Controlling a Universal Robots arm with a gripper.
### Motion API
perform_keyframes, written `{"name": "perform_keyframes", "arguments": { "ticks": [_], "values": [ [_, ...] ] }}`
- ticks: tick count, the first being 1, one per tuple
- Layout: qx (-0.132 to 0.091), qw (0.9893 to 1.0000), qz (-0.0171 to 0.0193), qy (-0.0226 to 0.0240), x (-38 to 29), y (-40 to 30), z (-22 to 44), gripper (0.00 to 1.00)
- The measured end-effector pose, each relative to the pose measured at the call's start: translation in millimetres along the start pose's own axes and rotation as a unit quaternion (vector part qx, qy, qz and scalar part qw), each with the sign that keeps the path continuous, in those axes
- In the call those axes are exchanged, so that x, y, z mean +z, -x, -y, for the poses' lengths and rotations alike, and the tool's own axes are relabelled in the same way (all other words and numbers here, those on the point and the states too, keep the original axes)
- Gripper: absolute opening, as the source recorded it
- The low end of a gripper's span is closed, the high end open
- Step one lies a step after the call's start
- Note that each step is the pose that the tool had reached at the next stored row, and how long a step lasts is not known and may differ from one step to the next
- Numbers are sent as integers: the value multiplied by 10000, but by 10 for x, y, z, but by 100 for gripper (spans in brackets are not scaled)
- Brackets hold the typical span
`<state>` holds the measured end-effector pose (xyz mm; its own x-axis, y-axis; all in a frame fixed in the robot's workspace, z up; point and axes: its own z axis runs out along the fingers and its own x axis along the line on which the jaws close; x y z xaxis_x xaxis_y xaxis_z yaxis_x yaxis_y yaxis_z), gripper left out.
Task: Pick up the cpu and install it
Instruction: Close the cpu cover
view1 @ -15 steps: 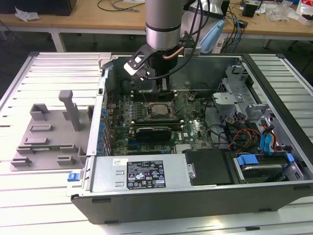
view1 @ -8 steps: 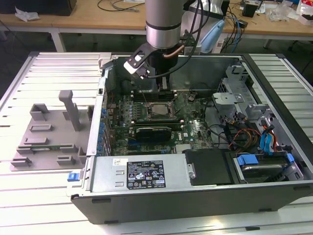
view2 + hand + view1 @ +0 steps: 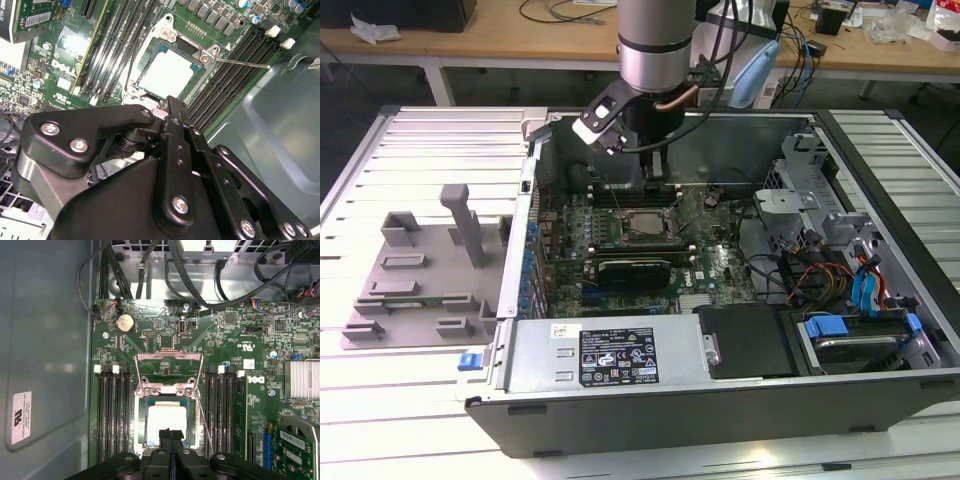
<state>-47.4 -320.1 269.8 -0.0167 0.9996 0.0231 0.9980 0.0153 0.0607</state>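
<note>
CPU (image 3: 167,420) lies flat in the motherboard socket (image 3: 142,426), with the load frame (image 3: 167,389) hinged open for access. The gripper (image 3: 170,432) hangs just above it, fingers pressed together, gripping nothing.

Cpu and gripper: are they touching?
Cannot tell. In the first wrist view the gripper overlaps the seated cpu; whether it rests on it is hidden.

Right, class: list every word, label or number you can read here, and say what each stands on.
Black label on the silver box in the computer case: too small to read.
White sticker on the case's inner wall: blurred, unreadable.
White print on the motherboard: too small to read.
</note>
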Motion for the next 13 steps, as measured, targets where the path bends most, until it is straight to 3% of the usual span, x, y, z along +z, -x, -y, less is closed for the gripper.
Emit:
{"name": "perform_keyframes", "arguments": {
  "ticks": [6,13],
  "values": [
    [0,10000,0,0,-118,-3,-7,11],
    [0,10000,0,0,-123,-2,-41,11]
  ]
}}
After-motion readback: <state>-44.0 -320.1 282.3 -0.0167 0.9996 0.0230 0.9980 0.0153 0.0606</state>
